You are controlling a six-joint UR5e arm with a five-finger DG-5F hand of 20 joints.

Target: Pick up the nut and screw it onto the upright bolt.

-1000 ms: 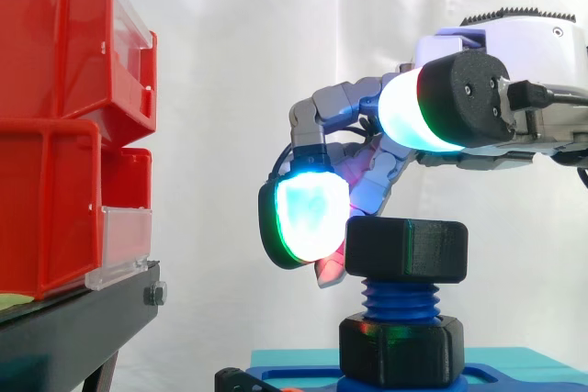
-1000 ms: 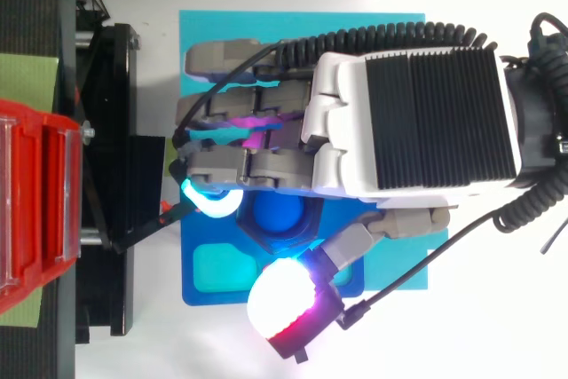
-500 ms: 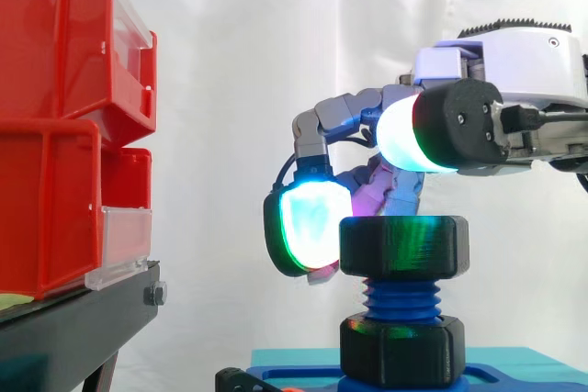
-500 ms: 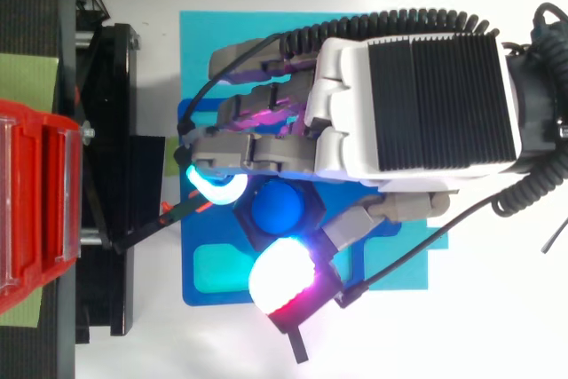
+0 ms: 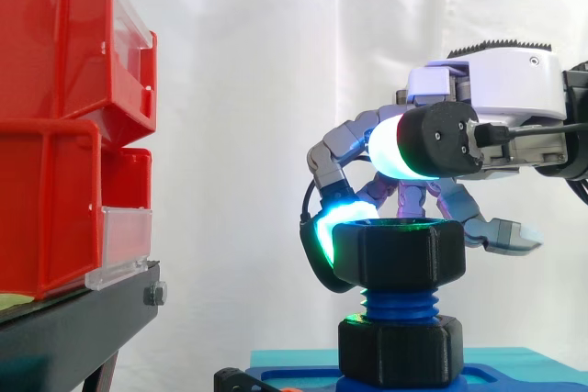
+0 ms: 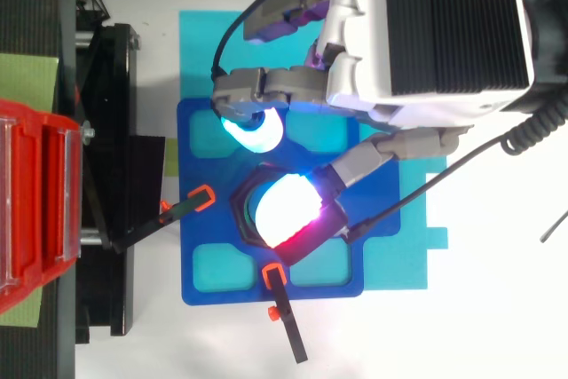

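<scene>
Stacked red bins (image 5: 55,135) hide their contents; nut (image 5: 399,257) tops the bolt (image 5: 399,303).

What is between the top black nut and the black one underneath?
A bare threaded stretch of the blue bolt, seen in the side view.

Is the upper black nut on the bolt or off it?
On: in the side view the nut sits level atop the threaded blue bolt.

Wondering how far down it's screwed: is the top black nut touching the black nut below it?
Apart. In the side view, bare blue threads of the bolt show between the top nut and the lower nut.
</scene>
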